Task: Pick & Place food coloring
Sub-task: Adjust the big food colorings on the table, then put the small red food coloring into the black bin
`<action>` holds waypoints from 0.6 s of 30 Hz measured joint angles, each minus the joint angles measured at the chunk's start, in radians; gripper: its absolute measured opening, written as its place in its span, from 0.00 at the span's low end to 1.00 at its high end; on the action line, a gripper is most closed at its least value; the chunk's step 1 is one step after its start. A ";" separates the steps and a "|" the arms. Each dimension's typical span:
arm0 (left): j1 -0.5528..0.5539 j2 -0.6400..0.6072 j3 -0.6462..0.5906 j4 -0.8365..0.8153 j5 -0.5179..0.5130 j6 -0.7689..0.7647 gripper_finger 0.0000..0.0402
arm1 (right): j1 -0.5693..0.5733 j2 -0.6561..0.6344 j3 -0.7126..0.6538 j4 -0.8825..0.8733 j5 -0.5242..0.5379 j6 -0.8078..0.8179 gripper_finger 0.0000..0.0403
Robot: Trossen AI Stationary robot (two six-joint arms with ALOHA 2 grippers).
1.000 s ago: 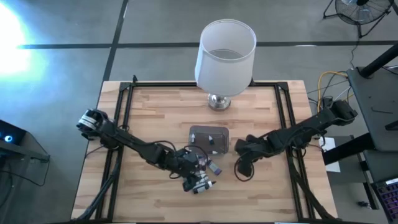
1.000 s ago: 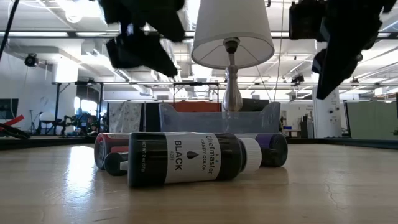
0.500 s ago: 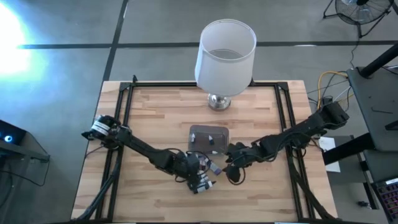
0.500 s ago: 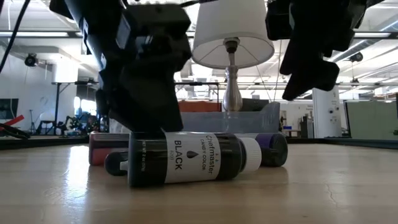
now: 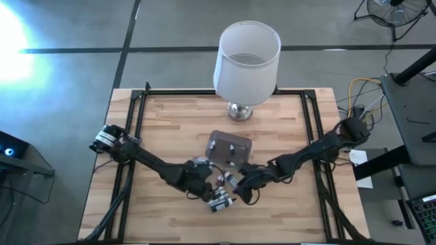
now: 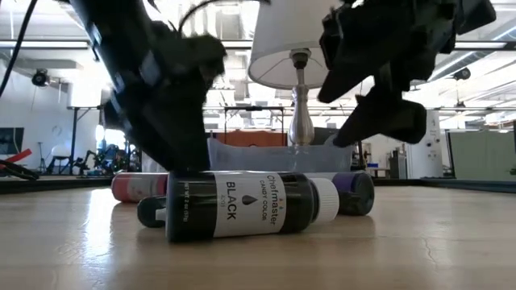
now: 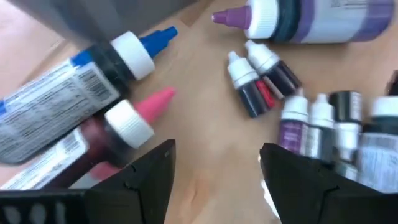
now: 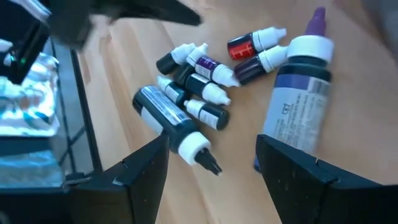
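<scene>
A wooden table carries a lamp, a translucent tub and scattered food coloring bottles.

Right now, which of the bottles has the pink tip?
The red-bodied bottle, lying on its side beside the blue-tipped bottle. Its nozzle is pink; the other large bottles show blue, purple or black tips, and the small ones have white caps.

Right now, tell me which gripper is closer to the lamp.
Right. The right gripper hangs over the bottle pile, slightly nearer the lamp at the table's far edge. The left gripper is beside it, a bit farther off to the left.
</scene>
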 joint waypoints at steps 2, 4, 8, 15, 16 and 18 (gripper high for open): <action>-0.023 -0.018 0.000 -0.036 -0.032 -0.011 0.53 | 0.000 0.028 0.014 0.001 0.002 0.026 0.58; -0.059 -0.039 -0.003 -0.082 -0.085 -0.009 0.53 | 0.003 0.053 0.036 0.005 0.003 0.034 0.58; -0.133 -0.094 -0.017 -0.177 -0.119 0.010 0.53 | 0.015 0.117 0.103 0.001 0.018 0.058 0.58; -0.255 -0.222 -0.163 -0.193 -0.132 -0.156 0.53 | 0.019 0.235 0.260 -0.186 0.200 0.123 0.58; -0.273 -0.243 -0.193 -0.197 -0.133 -0.193 0.53 | 0.018 0.253 0.283 -0.221 0.212 0.153 0.58; -0.308 -0.287 -0.245 -0.199 -0.140 -0.268 0.53 | 0.018 0.284 0.321 -0.293 0.211 0.202 0.58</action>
